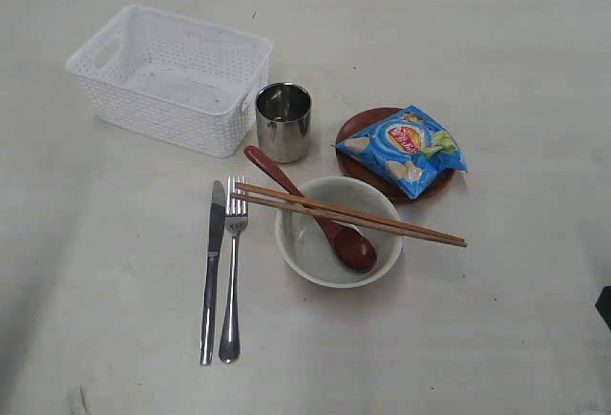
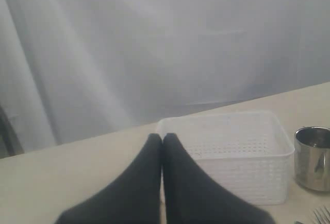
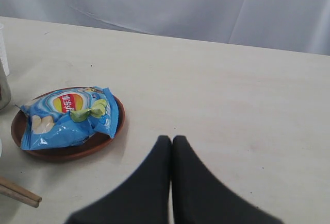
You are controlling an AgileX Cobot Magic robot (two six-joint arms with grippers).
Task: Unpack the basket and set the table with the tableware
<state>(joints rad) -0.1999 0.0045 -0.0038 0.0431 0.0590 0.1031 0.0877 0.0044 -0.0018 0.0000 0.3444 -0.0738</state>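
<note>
The white perforated basket (image 1: 172,76) stands empty at the back left of the table (image 1: 496,339). A steel cup (image 1: 284,121) stands beside it. The knife (image 1: 212,267) and fork (image 1: 232,267) lie side by side left of the white bowl (image 1: 307,243). In the bowl rests the dark red spoon (image 1: 329,226), and the chopsticks (image 1: 363,216) lie across its rim. The reddish-brown plate (image 1: 358,129) holds a blue snack bag (image 1: 406,148). My left gripper (image 2: 162,137) is shut and empty, facing the basket (image 2: 232,152). My right gripper (image 3: 171,139) is shut and empty, well away from the plate (image 3: 67,152).
A grey curtain hangs behind the table's far edge. A dark piece of the right arm (image 1: 604,305) shows at the right edge of the exterior view. The left wrist view also catches the cup (image 2: 313,157) and the fork's tines (image 2: 322,214).
</note>
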